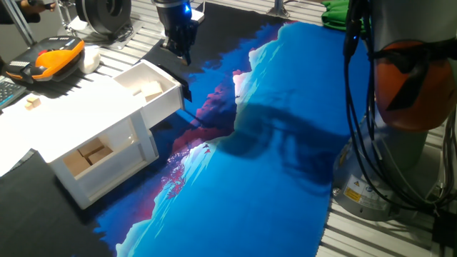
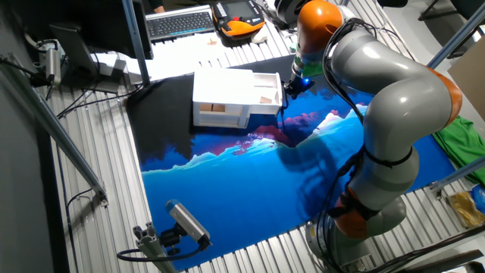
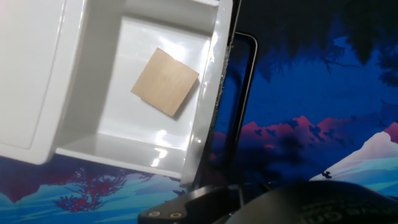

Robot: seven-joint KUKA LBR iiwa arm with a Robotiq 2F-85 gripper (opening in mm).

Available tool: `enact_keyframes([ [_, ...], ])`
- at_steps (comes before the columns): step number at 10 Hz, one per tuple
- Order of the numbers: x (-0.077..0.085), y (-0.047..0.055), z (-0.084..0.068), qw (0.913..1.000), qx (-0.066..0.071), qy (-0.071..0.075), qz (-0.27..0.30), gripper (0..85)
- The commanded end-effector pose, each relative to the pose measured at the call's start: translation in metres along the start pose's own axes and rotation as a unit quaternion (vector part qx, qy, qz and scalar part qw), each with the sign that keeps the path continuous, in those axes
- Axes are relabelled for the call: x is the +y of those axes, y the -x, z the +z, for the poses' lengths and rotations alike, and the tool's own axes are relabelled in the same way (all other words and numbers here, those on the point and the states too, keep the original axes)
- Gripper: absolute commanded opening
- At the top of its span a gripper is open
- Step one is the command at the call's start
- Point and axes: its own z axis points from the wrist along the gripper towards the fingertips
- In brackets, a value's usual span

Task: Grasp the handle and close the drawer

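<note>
The white drawer (image 1: 166, 101) (image 2: 265, 103) (image 3: 204, 124) stands pulled out of the top of the white cabinet (image 1: 107, 171). A flat wooden block (image 3: 165, 81) lies inside it. On the drawer's front sits the slim black handle (image 1: 187, 91) (image 2: 283, 100) (image 3: 241, 106). My gripper (image 1: 184, 56) (image 2: 290, 87) hangs above the handle, apart from it. In the hand view the handle runs up the middle, right of the drawer front, and no fingers show there. The fixed views are too dark to show the gap between the fingers.
The cabinet's lower open compartment (image 1: 91, 153) holds wooden blocks, and a small one (image 1: 31, 103) lies behind the cabinet. An orange-and-black device (image 1: 57, 57) sits behind the cabinet. A blue mountain-print mat (image 1: 285, 157) covers the table; my arm's base (image 1: 385, 171) stands at the right.
</note>
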Motion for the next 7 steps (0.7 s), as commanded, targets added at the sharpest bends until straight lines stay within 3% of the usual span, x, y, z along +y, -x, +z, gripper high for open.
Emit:
enact_keyframes([
  [1,0.0001,0.0,0.0,1.0,0.0,0.0,0.004,0.0],
  [2,0.0002,0.0001,0.0001,1.0,-0.001,0.002,0.01,0.0],
  [5,-0.0001,-0.0013,-0.0027,0.9988,-0.001,0.037,0.032,0.0],
  [7,-0.0023,-0.0044,-0.0044,0.9986,0.003,0.027,0.045,0.0],
])
